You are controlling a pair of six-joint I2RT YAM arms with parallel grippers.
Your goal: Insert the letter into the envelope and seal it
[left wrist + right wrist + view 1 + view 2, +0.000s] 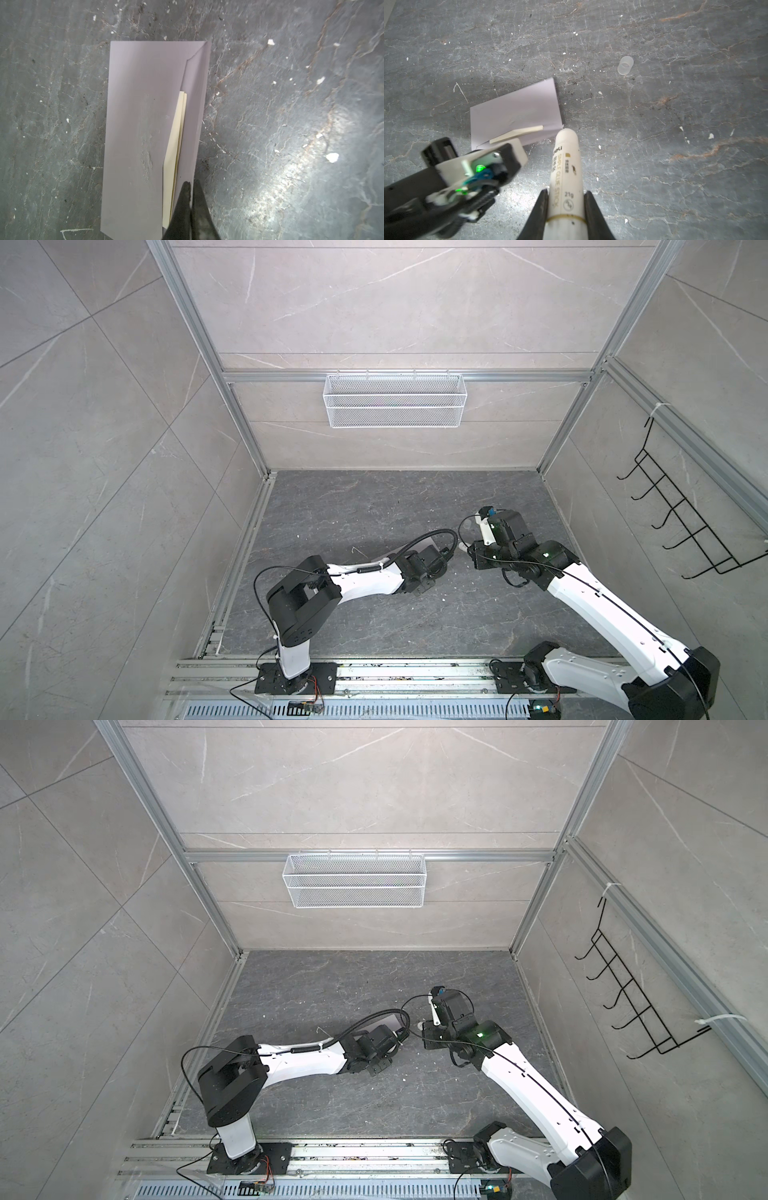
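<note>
The envelope point(141, 124) lies flat on the counter point(291, 104) with its flap unsealed. The letter point(174, 155) is inside it, and a cream strip of its folded edge shows in the mouth between pocket and flap. The left jaws are pinched together on the flap's outer edge, near one end of the envelope. The right jaws are clamped on a white glue stick point(566, 176), which is held low and slanted. Its rounded tip is short of the envelope, clear of its corner and flap; it does not touch the paper. A clear cap point(625, 65) rests on the counter, well apart from the envelope. In both top views the left arm point(365, 580) covers nearly all of the envelope, and the right arm point(582, 585) reaches in so that the two wrists almost meet at mid-counter. A white wire basket point(395, 400) hangs on the back wall and a black hook rack point(685, 522) on the right wall
</note>
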